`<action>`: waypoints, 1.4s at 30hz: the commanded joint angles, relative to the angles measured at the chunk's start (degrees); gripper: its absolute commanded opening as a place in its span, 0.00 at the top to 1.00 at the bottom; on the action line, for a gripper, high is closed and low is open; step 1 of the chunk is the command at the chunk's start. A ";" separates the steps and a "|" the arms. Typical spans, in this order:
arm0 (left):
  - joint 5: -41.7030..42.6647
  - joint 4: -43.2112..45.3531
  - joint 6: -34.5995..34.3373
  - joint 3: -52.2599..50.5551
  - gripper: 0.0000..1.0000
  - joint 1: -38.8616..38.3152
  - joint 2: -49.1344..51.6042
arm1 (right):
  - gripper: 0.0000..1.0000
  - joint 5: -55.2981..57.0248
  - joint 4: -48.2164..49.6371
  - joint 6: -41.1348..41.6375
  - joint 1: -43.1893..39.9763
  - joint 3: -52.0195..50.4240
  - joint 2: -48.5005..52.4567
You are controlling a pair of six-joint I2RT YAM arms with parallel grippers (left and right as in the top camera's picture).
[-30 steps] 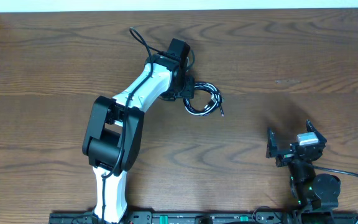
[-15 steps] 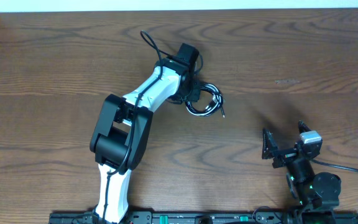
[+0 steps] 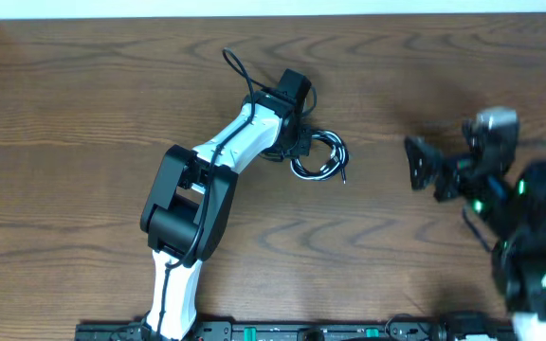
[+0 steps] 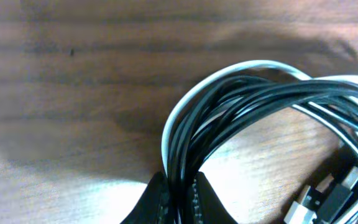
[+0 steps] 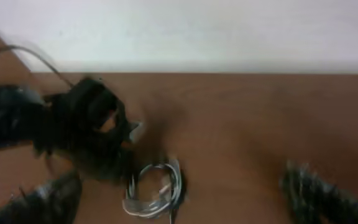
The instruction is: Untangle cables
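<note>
- Your left gripper point(image 4: 179, 190) is clamped on the bundle. Both fingers point(image 4: 157, 199) show at the bottom edge of the left wrist view, with the black cable point(image 4: 247, 99) and white cable point(image 4: 253, 63) squeezed between them
- From the jaws the loops fan up and to the right, lying on the table point(image 3: 83, 95)
- The plug ends point(image 4: 328, 196) sit at lower right of that view, clear of the fingers
- Overhead, the loops lie mid-table just right of the left gripper tip, black and white strands wound together
- Your right gripper point(image 3: 434, 166) hangs well apart to the right, touching neither cord, jaws spread wide with nothing in them
- The right wrist view is blurred, with the loops low in frame, out ahead between its two spread fingers
</note>
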 commanded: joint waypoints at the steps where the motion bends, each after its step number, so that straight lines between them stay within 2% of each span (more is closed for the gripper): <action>1: 3.08 -2.86 0.17 1.53 0.92 1.60 -3.39 | 0.01 -5.73 -5.68 -4.04 0.20 10.67 8.55; 5: 14.86 -3.45 0.33 1.88 0.93 4.07 -11.26 | 0.01 -13.14 -5.18 -3.82 0.22 13.42 16.09; 8: 18.80 -4.07 0.31 1.88 0.93 4.79 -14.47 | 0.01 -15.21 -4.13 -3.78 0.22 13.42 18.75; 10: 21.11 -4.22 0.31 1.88 0.93 5.07 -16.24 | 0.04 -15.23 -4.09 -3.69 0.22 13.42 20.57; 14: 25.49 -4.22 0.28 1.88 0.93 5.14 -18.12 | 0.17 -15.61 -4.04 -0.85 0.55 13.42 24.55; 15: 26.49 -4.22 0.31 1.88 0.93 5.09 -18.12 | 0.23 -15.61 -4.04 -0.74 0.83 13.42 25.42; 19: 26.86 -4.02 0.31 1.86 0.93 4.81 -18.05 | 0.39 -15.56 -4.11 0.61 1.49 13.42 28.59; 23: 26.86 -4.04 0.33 1.77 0.93 4.22 -18.05 | 0.47 -15.58 -4.68 0.98 1.51 13.42 30.95; 27: 26.64 -3.87 0.33 1.75 0.92 2.82 -18.05 | 0.60 -14.88 -4.72 1.14 2.69 13.42 31.89; 34: 26.62 -3.50 0.28 1.75 0.93 1.60 -18.05 | 0.89 -8.72 -4.98 2.89 6.40 13.42 32.02; 37: 26.62 -3.39 0.28 1.75 0.93 1.57 -18.05 | 0.94 -3.52 -6.19 5.29 7.63 13.42 32.02; 42: 24.70 -3.34 0.33 1.75 0.93 1.57 -18.05 | 0.94 1.95 -7.10 7.52 7.69 13.42 32.02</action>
